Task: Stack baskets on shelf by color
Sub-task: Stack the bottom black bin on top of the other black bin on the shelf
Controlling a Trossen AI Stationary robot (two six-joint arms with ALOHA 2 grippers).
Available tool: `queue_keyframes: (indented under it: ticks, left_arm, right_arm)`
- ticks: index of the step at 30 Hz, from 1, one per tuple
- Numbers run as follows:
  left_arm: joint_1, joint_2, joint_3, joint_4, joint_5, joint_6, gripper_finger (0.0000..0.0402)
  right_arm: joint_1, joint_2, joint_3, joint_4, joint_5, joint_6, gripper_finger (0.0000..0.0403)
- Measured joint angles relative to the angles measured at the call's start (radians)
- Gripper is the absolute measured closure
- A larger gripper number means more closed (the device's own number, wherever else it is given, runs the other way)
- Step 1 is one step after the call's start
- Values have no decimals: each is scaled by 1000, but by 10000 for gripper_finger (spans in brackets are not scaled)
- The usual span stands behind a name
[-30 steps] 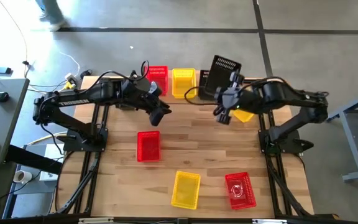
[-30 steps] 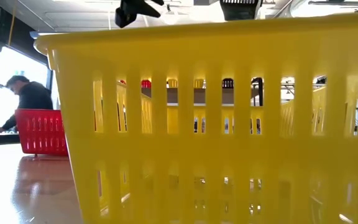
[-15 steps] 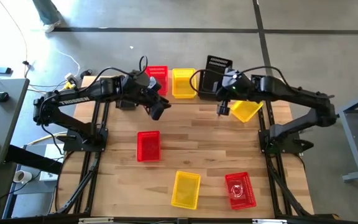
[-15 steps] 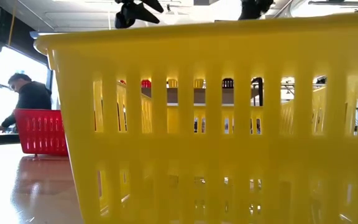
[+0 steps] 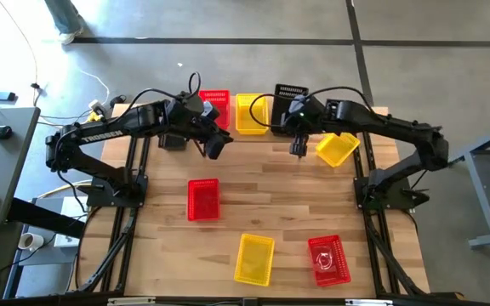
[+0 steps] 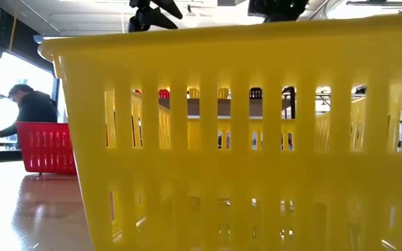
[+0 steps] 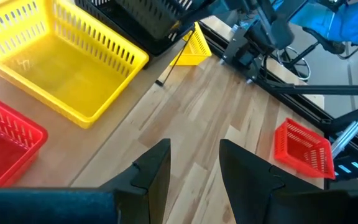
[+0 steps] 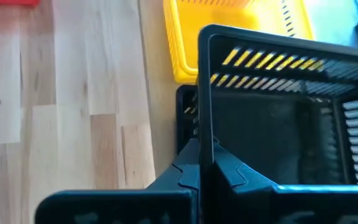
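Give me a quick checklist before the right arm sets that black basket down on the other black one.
1. Right gripper shut on the black basket rim: ok.
2. Carried basket over the black basket on the shelf: ok.
3. Carried basket level: not ok, it is tilted.
4. Left gripper open, empty, beside the yellow basket, apart from the black ones: ok.
5. Rims squarely aligned for nesting: cannot tell.

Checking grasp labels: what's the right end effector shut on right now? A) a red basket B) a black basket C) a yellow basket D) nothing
B: the right end effector pinches the rim of a black basket, held above another black basket by the yellow basket.
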Motion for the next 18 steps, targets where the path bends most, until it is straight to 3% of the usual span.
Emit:
queue_keyframes:
  ticks: [18]
  left_arm:
    - [0,0,0,0,-15,0,273]
  right_arm:
    - [-63,17,0,-24,-87,11,403]
